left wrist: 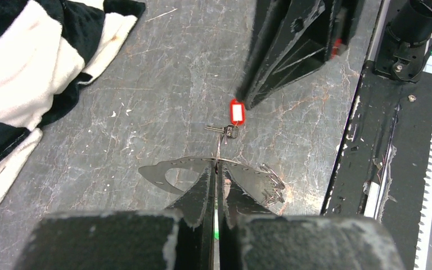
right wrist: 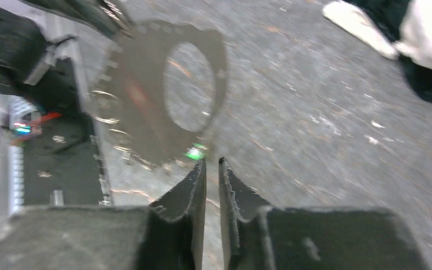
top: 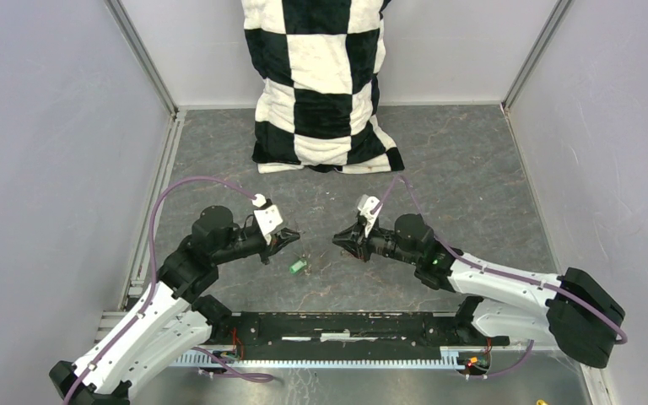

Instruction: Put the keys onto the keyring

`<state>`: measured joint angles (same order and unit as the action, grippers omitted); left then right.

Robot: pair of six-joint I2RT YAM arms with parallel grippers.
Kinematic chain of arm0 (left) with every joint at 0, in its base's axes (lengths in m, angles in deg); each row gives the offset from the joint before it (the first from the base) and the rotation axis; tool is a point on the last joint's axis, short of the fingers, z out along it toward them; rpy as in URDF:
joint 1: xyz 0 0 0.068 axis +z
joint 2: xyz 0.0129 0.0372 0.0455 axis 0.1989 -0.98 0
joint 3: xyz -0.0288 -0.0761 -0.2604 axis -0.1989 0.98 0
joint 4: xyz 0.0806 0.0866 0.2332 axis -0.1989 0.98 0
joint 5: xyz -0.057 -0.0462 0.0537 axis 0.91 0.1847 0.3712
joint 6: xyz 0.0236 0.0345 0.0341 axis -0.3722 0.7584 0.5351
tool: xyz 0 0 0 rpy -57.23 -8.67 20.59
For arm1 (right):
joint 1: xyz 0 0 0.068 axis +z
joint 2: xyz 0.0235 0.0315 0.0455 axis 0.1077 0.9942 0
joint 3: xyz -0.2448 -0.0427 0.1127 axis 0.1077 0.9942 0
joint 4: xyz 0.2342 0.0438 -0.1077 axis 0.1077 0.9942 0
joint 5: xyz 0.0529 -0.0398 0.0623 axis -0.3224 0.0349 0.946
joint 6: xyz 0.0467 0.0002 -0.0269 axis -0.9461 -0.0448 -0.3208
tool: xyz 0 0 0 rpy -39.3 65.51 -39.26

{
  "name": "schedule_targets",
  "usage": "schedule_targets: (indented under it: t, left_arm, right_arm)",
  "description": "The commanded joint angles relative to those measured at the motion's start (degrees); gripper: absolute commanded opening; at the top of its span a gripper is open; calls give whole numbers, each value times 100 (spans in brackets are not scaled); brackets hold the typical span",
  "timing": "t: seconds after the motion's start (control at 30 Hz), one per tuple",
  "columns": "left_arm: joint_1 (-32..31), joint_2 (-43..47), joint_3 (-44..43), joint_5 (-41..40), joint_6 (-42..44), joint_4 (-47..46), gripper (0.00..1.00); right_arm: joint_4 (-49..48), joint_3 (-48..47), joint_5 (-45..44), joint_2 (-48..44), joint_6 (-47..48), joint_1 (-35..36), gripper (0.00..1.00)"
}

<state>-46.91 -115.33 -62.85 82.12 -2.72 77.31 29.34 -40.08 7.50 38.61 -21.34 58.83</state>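
Starting nearest: spotting the green key flat on the table, loose, just below and between the two arms' tips, not on anything yet. Moving up to the left end effector: clamped fully shut on the thin wire of the keyring. Following that wire outward and finding the red key out by its far end. Can't tell whether threaded on or not. Over to the right end effector: pinched down to a thin slit, nothing seen between the jaws in its own blurred view, tip right at the top edge of the red key's head in the left wrist view. Calling it early going: ring in hand, green key wholly left to do, red key's state not clear. No box, tray or dish to report, so nothing to list inside one. Farthest back, just a checkered cloth against the wall.
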Motion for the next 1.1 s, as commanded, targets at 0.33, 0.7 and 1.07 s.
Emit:
schedule_targets:
  t: [0.33,0.7,1.07]
  left_arm:
    - [-7,111,-21,152,-88,-446,2]
    - [-7,186,4,138,-82,-419,2]
    - [-7,219,-9,112,-83,-413,2]
  right_arm:
    - [17,358,-1665,1380,-70,-99,56]
    - [-251,86,-1760,2026,-326,-126,49]
    - [-49,20,-1763,2147,-344,-124,36]
